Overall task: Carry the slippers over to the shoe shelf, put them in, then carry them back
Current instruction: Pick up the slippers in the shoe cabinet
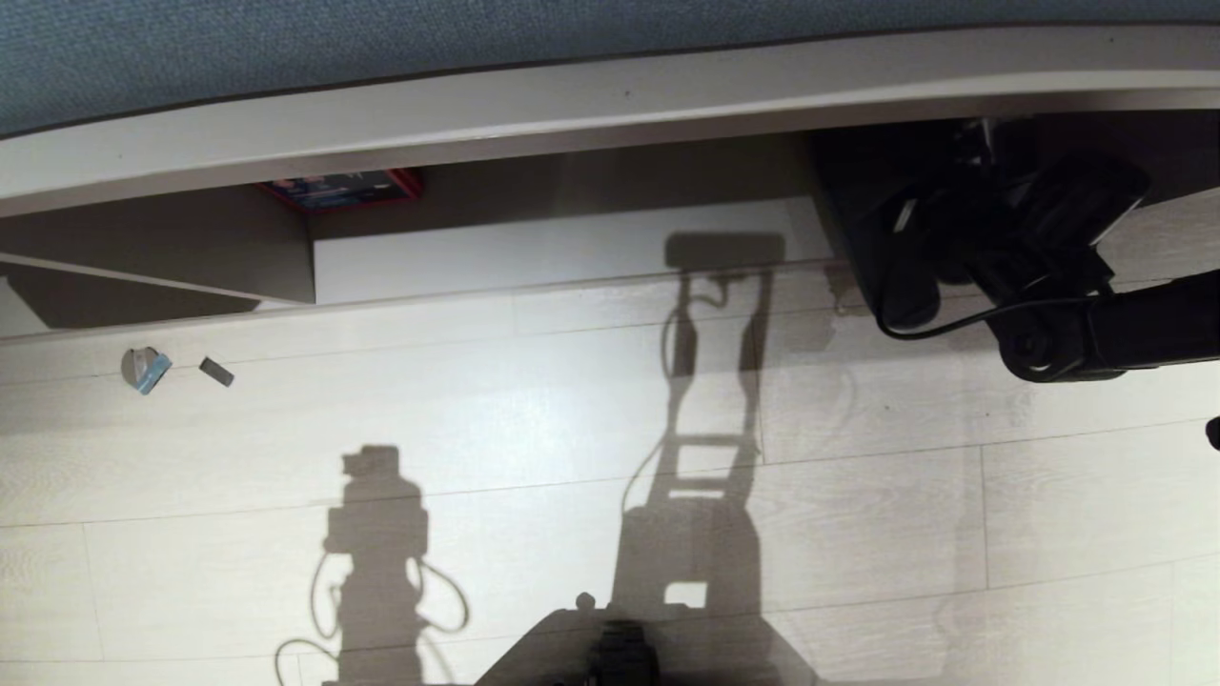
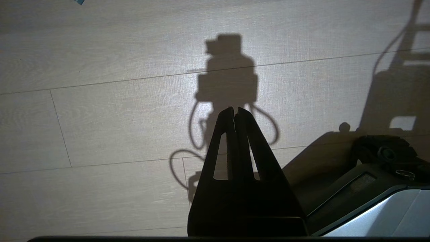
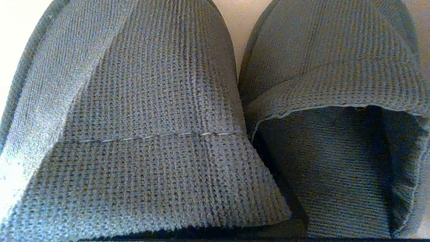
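Ribbed knit slippers (image 3: 151, 134), rounded toes, side by side

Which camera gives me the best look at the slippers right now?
The right wrist view: the slippers fill it, side by side, knit fabric and one opening plain. The head view shows only a dark mass at the right arm under the shelf edge; the left wrist view shows none.
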Motion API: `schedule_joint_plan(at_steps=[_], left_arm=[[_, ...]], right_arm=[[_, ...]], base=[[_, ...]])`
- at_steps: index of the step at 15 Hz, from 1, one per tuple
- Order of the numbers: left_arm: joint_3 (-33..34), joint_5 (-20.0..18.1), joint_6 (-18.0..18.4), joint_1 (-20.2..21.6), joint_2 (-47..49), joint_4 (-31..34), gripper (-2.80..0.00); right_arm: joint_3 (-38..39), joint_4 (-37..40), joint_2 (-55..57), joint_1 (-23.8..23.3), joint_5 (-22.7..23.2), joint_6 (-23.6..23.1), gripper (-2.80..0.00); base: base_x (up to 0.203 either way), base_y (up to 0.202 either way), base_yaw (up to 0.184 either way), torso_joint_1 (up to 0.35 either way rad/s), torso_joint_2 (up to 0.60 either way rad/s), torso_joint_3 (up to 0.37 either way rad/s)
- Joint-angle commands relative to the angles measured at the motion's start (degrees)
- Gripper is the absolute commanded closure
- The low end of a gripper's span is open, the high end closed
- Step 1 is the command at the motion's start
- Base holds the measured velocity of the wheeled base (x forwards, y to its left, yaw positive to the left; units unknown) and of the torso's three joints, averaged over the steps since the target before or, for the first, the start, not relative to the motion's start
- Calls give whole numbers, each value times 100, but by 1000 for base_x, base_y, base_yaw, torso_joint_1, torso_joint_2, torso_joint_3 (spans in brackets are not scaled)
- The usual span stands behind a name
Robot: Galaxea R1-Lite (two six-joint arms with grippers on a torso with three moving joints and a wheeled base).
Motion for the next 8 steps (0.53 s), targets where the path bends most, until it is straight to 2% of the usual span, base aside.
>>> schedule_joint_plan(at_steps=[1, 8], left_arm=[[5, 1, 0, 5, 0, 0, 0], [5, 1, 3, 5, 4, 0, 0]], right_arm=[[1035, -392, -733, 86, 15, 97, 0], [3766, -1006, -2281, 536, 4, 182, 0]], base=[[0, 0, 0, 0, 0, 0], [0, 0, 0, 0, 0, 0]])
